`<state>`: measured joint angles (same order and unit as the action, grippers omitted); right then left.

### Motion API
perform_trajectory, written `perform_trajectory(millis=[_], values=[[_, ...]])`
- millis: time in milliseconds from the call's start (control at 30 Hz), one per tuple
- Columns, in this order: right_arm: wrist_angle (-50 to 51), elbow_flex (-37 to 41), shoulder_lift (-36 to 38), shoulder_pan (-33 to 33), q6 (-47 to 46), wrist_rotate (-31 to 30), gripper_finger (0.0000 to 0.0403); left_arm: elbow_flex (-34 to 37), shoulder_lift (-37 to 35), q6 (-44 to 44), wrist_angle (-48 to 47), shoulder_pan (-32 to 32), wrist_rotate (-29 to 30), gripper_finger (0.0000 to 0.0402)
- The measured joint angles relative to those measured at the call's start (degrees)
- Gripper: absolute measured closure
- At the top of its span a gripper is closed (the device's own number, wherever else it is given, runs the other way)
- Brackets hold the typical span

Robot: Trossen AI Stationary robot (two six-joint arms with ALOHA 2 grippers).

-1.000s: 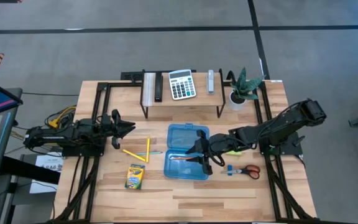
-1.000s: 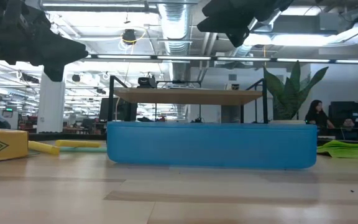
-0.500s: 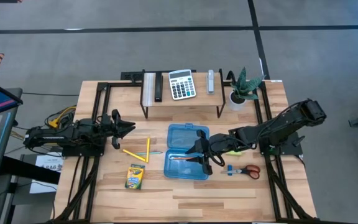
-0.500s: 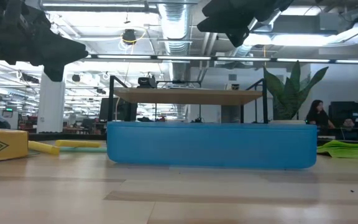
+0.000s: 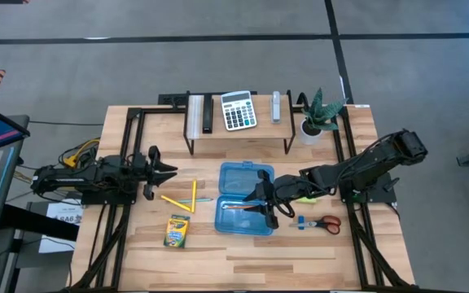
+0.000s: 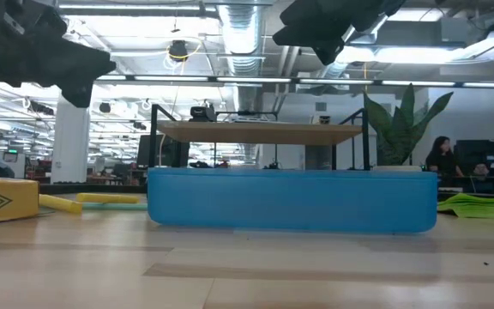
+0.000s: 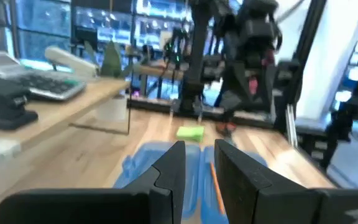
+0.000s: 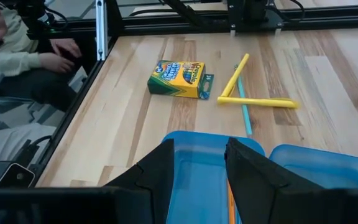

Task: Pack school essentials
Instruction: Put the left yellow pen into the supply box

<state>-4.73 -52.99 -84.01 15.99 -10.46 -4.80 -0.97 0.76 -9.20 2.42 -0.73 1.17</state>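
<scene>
- Yellow pencils point(image 5: 175, 201): two lie on the table at 9 o'clock of the blue box. One has its long axis running 10-to-4 o'clock in the high view; the other point(image 5: 193, 193) runs nearly 12-to-6. A thin teal pencil point(image 5: 202, 200) lies across them, running 9-to-3.
- Crayon box point(image 5: 177, 231): lies flat at 7 o'clock of the pencils, long axis roughly 12-to-6, well apart from the blue box.
- Red-handled scissors point(image 5: 326, 223): lie flat at 3 o'clock of the blue box, long axis 9-to-3, handles toward 3 o'clock. A small blue piece point(image 5: 300, 221) sits just beside the blade end.
- Lime-green sticky-note pad point(image 5: 305, 198): lies on the table under the right arm, at 12 o'clock of the scissors.
- Blue box point(image 5: 246, 213): open, with its lid point(image 5: 247, 177) laid flat at 12 o'clock. One orange pencil point(image 5: 236, 207) lies inside, long axis 9-to-3.
- Right gripper point(image 5: 264, 203): arm stretched well above the table from 3 o'clock, fingers over the box's 3 o'clock edge. Fingers point(image 8: 160, 169) stand slightly apart and hold nothing.
- Left gripper point(image 5: 168, 169): arm stretched level from 9 o'clock, hovering at 11 o'clock of the pencils. Fingers point(image 7: 169, 169) stand narrowly apart, empty.
</scene>
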Motion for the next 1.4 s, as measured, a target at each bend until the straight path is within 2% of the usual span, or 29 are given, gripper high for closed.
perform_trajectory(millis=[167, 267, 467, 733, 867, 1233, 1400], values=[[0.00, -0.02, 0.00, 0.00, 0.01, 0.00, 0.0240, -3.04, 1.47, 2.06, -0.95, 0.00, -2.09, 0.0329], [-0.04, -0.02, 0.00, 0.00, 0.29, 0.00, 0.0240, -4.55, 3.84, 3.11, -4.73, 0.02, -2.45, 0.0329], [-0.07, -0.02, 0.00, 0.07, 0.29, 0.05, 0.0240, -6.85, 11.74, 1.72, -8.56, 0.06, -5.50, 0.0319], [-0.04, -0.02, 0.00, 0.15, 0.44, 0.11, 0.0240, -12.09, 23.50, 1.20, -16.35, 3.17, -8.15, 0.0280], [-0.04, -0.02, 0.00, 0.15, 0.44, 0.12, 0.0240, -15.09, 28.56, -2.62, -21.30, 5.53, -6.80, 0.0264], [-0.28, -0.02, 0.00, 0.09, 0.44, 0.17, 0.0239, -21.83, 43.46, -9.40, -23.35, 12.38, -3.07, 0.0257], [-0.31, -0.02, 0.00, 0.11, 0.42, 0.20, 0.0239, -28.10, 50.16, -11.61, -33.75, 13.41, -1.20, 0.0257]])
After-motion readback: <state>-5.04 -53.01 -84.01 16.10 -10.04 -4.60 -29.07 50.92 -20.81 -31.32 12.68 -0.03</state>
